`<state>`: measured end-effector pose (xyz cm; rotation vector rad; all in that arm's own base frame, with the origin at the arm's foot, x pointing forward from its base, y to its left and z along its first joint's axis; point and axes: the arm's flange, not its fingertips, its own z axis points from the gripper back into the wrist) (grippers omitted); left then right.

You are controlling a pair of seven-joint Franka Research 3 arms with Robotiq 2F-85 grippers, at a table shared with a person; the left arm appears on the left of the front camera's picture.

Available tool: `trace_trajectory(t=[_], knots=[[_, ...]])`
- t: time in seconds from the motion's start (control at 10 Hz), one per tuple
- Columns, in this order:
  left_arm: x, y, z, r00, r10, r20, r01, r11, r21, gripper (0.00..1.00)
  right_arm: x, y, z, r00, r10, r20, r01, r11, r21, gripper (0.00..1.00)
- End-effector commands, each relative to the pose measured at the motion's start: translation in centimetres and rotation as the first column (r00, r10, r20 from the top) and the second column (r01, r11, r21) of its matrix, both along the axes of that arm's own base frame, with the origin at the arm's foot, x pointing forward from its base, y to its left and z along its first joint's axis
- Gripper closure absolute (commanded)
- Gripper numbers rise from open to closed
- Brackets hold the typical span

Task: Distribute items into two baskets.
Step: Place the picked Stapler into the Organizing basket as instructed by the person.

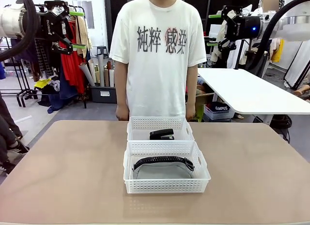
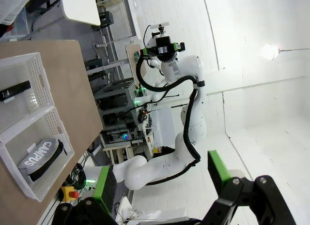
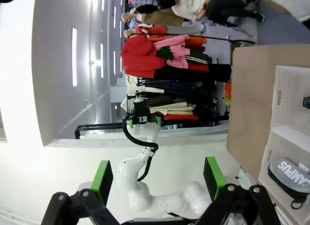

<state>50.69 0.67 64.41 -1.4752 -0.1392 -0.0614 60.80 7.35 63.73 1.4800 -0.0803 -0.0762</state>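
- I am looking across a tan table (image 1: 68, 167) with rounded corners; two white lattice baskets are sitting end to end along its middle, touching or nearly so.
- The near basket (image 1: 167, 185) is holding the grey pencil pouch (image 1: 162, 168), which is lying flat across it with its black zipper strip toward the far side.
- The far basket (image 1: 160, 123) is holding the black stapler (image 1: 162, 134), lying near that basket's near wall.
- A person in a white printed T-shirt (image 1: 157, 55) is standing at the far edge of the table, arms hanging down, hands just behind the far basket.
- I am holding my left gripper (image 1: 72, 27) raised high at the upper left, well clear of the table, fingers spread apart and gripping nothing.
- I am holding my right gripper (image 1: 213, 29) raised at the upper right, also spread wide and empty.
- Behind the person, a clothes rack (image 1: 68, 60) is standing at the left and a white table (image 1: 247, 92) at the right, with a crate holding a dark, white-lettered item under it.
- My left wrist view is showing white "CAMPUS" lettering on the pouch (image 2: 43, 155), which the front view is not showing; it is also showing my right arm (image 2: 169, 89) against a white wall.
- My right wrist view is showing the same lettering (image 3: 293, 174) and my left arm (image 3: 140, 133) before the hanging red and pink garments.
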Motion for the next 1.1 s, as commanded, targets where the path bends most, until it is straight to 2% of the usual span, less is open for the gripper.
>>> trace_trajectory(t=[0.0, 0.7, 0.9, 1.0], knots=[[-0.1, 0.0, 0.1, 1.0, -0.001, 0.001, 0.001, 1.0, -0.001, 0.0, -0.8, -1.3, -0.2, 0.999, 0.013, 0.046, -0.013, 1.0, 0.006, 0.0], [-0.1, 0.0, 0.1, 1.0, -0.001, 0.001, 0.001, 1.0, -0.001, 0.0, -1.1, -4.1, 0.8, 0.993, 0.105, 0.05, -0.106, 0.994, 0.028, 0.0], [-0.1, 0.0, 0.1, 1.0, -0.001, 0.001, 0.001, 1.0, -0.001, 0.0, -1.3, -3.9, 0.9, 0.988, 0.128, 0.082, -0.13, 0.991, 0.018, 0.0], [-0.1, 0.0, 0.1, 1.0, -0.001, 0.001, 0.001, 1.0, -0.001, 0.0, -1.2, -3.8, 0.5, 0.996, 0.09, 0.029, -0.091, 0.996, 0.026, 0.0]])
